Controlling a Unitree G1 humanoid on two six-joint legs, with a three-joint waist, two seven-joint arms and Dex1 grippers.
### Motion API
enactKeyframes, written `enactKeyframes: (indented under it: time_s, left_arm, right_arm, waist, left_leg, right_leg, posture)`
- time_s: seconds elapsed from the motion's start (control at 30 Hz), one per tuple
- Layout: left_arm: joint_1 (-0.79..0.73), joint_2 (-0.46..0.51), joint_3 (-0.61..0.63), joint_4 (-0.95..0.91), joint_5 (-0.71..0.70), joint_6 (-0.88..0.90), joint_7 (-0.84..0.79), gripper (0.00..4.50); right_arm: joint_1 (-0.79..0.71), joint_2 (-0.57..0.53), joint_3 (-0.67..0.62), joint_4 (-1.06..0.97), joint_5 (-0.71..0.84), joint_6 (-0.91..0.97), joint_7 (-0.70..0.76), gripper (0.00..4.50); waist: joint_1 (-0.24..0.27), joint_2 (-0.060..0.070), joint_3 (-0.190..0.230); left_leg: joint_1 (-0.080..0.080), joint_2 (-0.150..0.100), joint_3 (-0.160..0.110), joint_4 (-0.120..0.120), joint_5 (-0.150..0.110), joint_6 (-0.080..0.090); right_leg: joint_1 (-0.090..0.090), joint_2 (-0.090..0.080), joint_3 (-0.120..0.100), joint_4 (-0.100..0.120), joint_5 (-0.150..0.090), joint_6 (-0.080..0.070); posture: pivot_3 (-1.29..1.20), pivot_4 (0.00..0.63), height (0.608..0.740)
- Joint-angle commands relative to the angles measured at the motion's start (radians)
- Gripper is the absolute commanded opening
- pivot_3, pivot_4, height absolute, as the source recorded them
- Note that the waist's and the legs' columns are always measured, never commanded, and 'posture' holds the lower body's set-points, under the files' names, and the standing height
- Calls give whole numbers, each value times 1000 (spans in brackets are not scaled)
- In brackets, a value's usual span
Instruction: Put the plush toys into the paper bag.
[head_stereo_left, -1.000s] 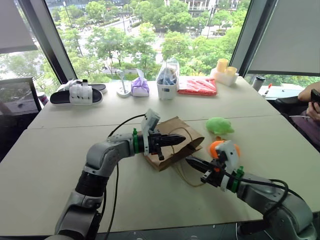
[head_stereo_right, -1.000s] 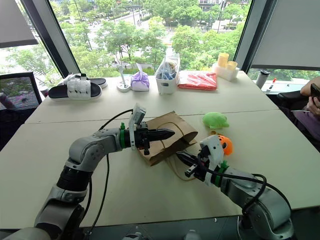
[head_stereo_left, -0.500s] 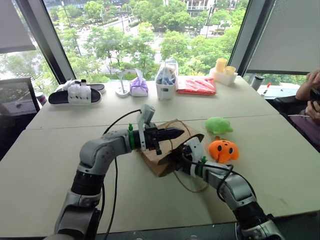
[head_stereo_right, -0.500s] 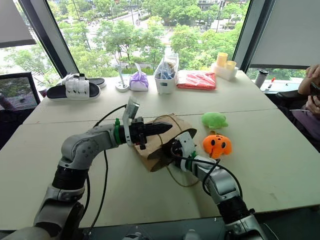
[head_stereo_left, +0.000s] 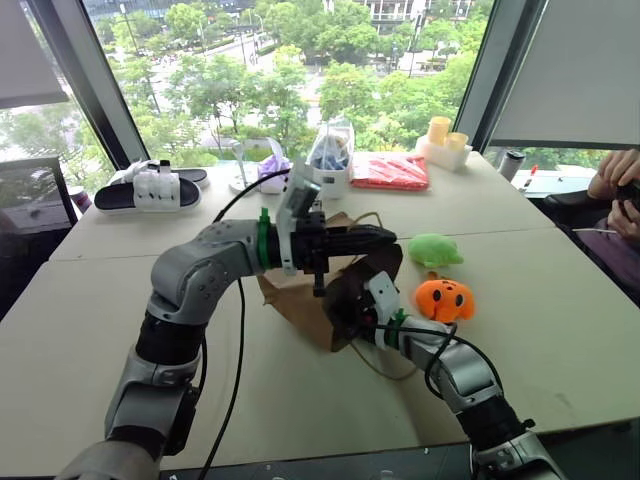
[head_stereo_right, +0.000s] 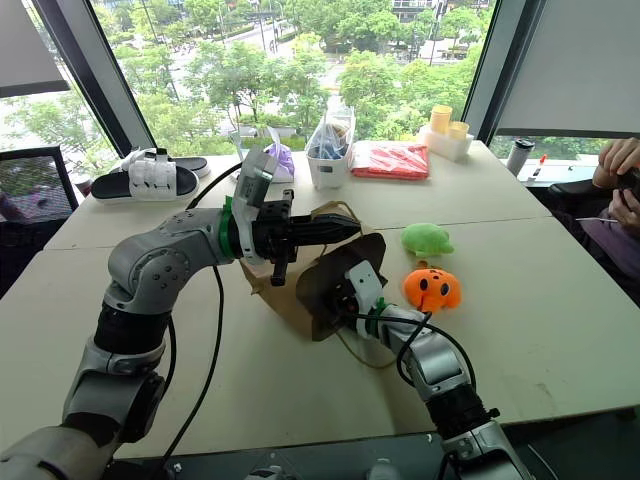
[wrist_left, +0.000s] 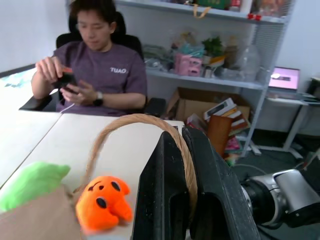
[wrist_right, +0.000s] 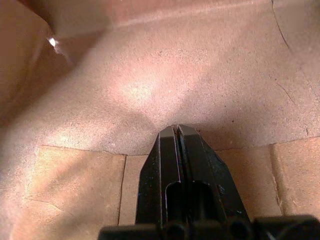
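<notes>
The brown paper bag (head_stereo_left: 296, 301) lies on the table with its mouth lifted toward my right side. My left gripper (head_stereo_left: 385, 238) is shut on the bag's tan cord handle (wrist_left: 125, 122) and holds it up above the table. My right gripper (wrist_right: 176, 129) is shut, holds nothing, and reaches inside the bag's mouth; brown paper (wrist_right: 150, 75) surrounds its tips. The orange plush toy (head_stereo_left: 445, 298) sits on the table just right of the bag. The green plush toy (head_stereo_left: 436, 250) lies a little behind it.
Along the far table edge stand a black and white slipper (head_stereo_left: 150, 187), a purple pouch (head_stereo_left: 276, 172), a white cup with a clear plastic bag (head_stereo_left: 333, 165), a red packet (head_stereo_left: 393, 172) and yellow cups (head_stereo_left: 447, 135). A person (head_stereo_left: 615, 180) sits at the right.
My left gripper has risen with the handle, lifting the bag's mouth open. My right gripper moved left from beside the orange toy into the bag's mouth.
</notes>
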Motion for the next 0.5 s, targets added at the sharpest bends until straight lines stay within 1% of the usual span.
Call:
enactKeyframes:
  time_s: [0.03,0.13,0.2,0.37,0.5]
  left_arm:
    - [-13,-24,28,-16,-47,9,18,32]
    - [-5,-15,12,-8,-26,0,13,32]
    - [5,-8,2,17,6,-17,15,32]
    - [7,-6,-5,122,85,-81,21,32]
    - [13,-11,-4,196,125,-122,6,32]
  right_arm:
    - [23,12,11,10,-20,28,3,0]
    - [25,24,4,7,-22,23,0,0]
    - [26,33,-23,-23,-10,10,-4,0]
    - [60,30,-105,-201,36,-5,-10,0]
    - [104,2,-167,-403,124,84,-1,0]
  waist:
    - [0,0,0]
    - [-1,0,0]
    - [-2,0,0]
    - [3,0,0]
    - [5,0,0]
  left_leg:
    - [0,0,0,0,0,0]
    - [0,0,0,0,0,0]
    - [0,0,0,0,0,0]
    - [0,0,0,0,0,0]
    - [-1,0,0,0,0,0]
  right_leg:
    - [0,0,0,0,0,0]
    - [0,0,0,0,0,0]
    - [0,0,1,0,0,0]
    - [-1,0,1,0,0,0]
    - [-2,0,2,1,0,0]
  posture:
    - [0,150,740]
    - [0,150,740]
    - [0,150,740]
    - [0,150,740]
    - [0,150,740]
